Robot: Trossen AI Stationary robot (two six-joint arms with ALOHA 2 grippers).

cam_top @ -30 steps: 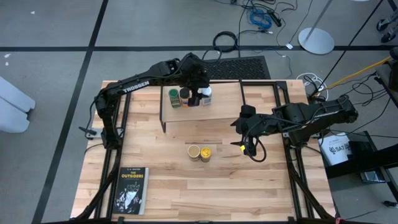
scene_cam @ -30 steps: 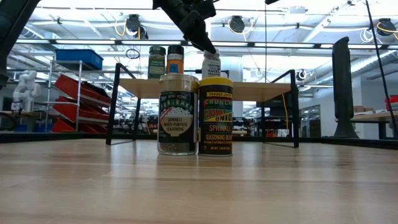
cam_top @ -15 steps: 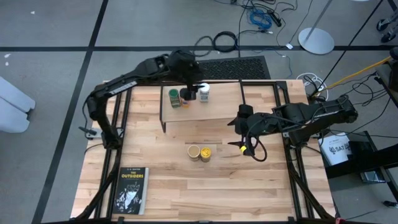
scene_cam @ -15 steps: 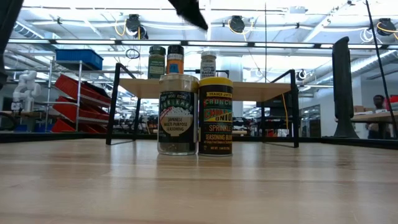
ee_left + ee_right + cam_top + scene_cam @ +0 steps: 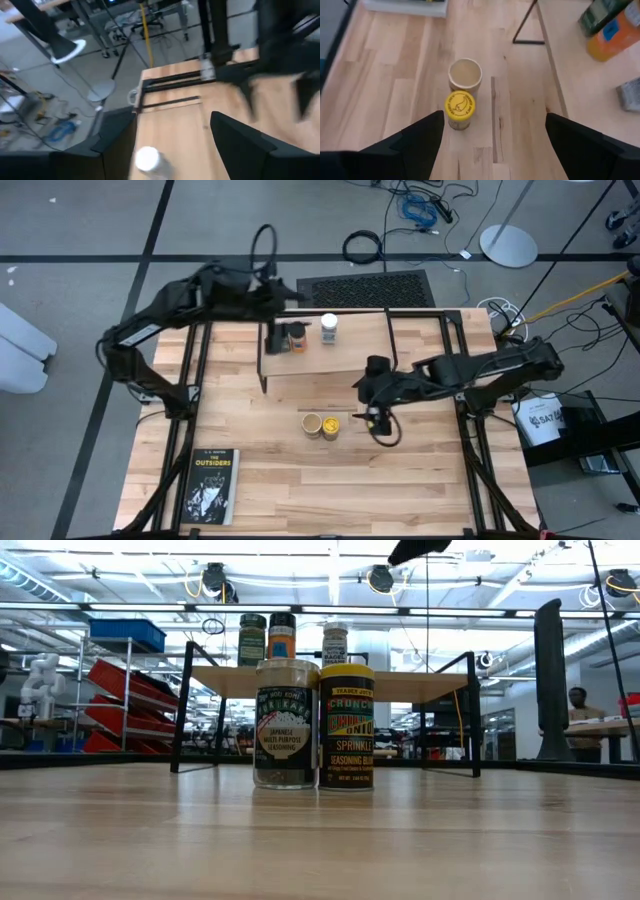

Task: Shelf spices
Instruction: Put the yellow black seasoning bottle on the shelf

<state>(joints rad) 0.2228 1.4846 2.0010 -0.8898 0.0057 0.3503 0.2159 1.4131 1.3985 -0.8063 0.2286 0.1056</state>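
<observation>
On top of the shelf (image 5: 345, 352) plank: three jars upright along the far edge. Green-lid jar (image 5: 252, 639) and black-lid orange jar (image 5: 281, 637) sit just beside each other; white-lid jar (image 5: 328, 329) stands a bit apart from them. Down on the table (image 5: 300, 490) in front of the shelf: tan-lid jar (image 5: 312, 423) and yellow-lid jar (image 5: 331, 425), touching side by side, both upright.

Left gripper (image 5: 274, 308) is over the shelf's far left end, above the green/orange pair, holding nothing; its fingers (image 5: 245, 145) are spread wide, with the white lid visible between them farther off.

Right gripper (image 5: 372, 413) hovers over the table just right of the yellow-lid jar, empty; fingers (image 5: 420, 135) are well parted and both table jars show in the gap.

Book (image 5: 212, 486) lies flat at the table's near left corner, well apart from everything.
</observation>
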